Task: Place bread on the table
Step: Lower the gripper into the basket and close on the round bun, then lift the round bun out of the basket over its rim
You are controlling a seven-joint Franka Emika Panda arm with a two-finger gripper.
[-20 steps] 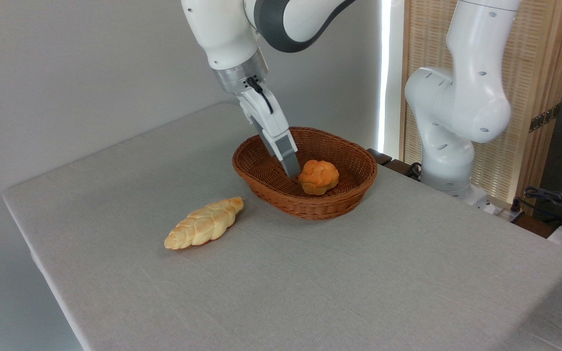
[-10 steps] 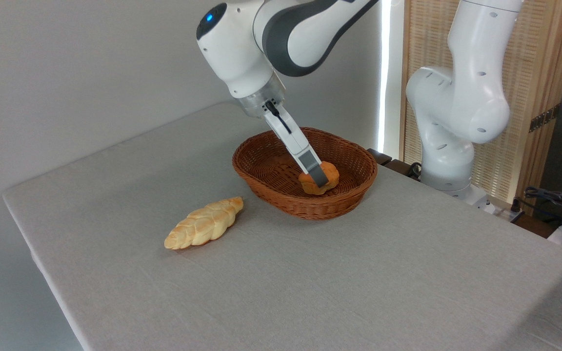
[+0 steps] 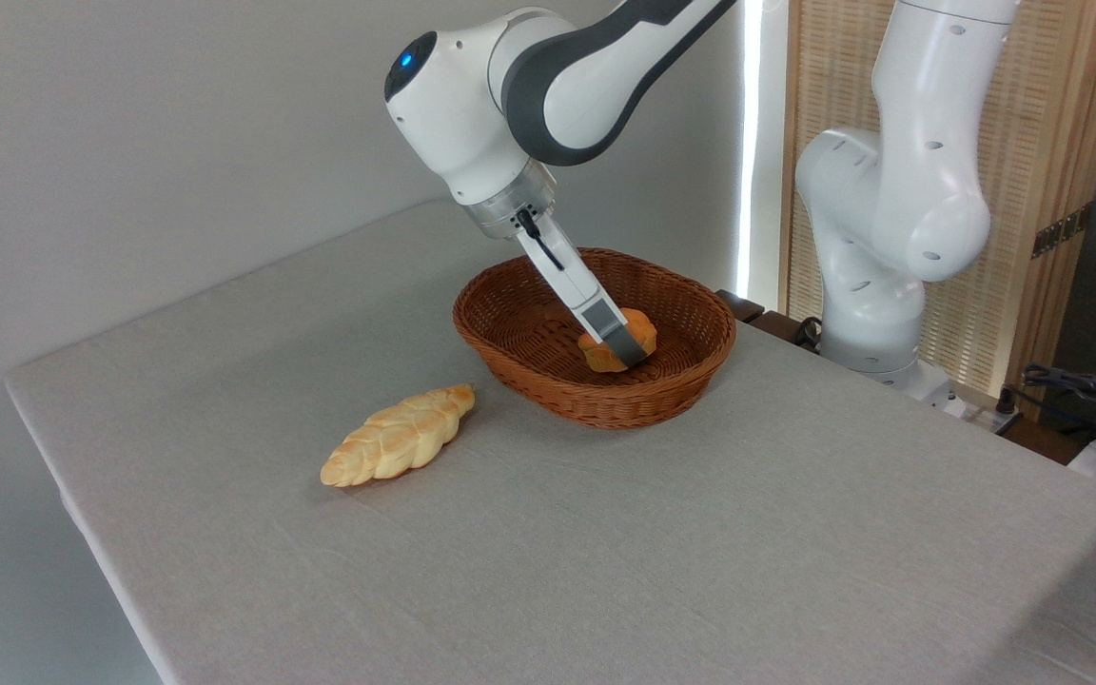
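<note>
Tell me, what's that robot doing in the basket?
The robot's hand is reaching into the brown wicker basket and is around the small orange bun, which is not squeezed. The bun is inside the basket, not on the grey table. A long braided loaf lies on the table beside the basket.

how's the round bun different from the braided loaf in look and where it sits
The bun is small, round and orange-brown; the braided loaf is longer, tapered and pale yellow. The bun sits inside the wicker basket; the loaf lies flat on the grey table. The tool is at the bun, while nothing touches the loaf. Both are bread with patterned crusts.
</note>
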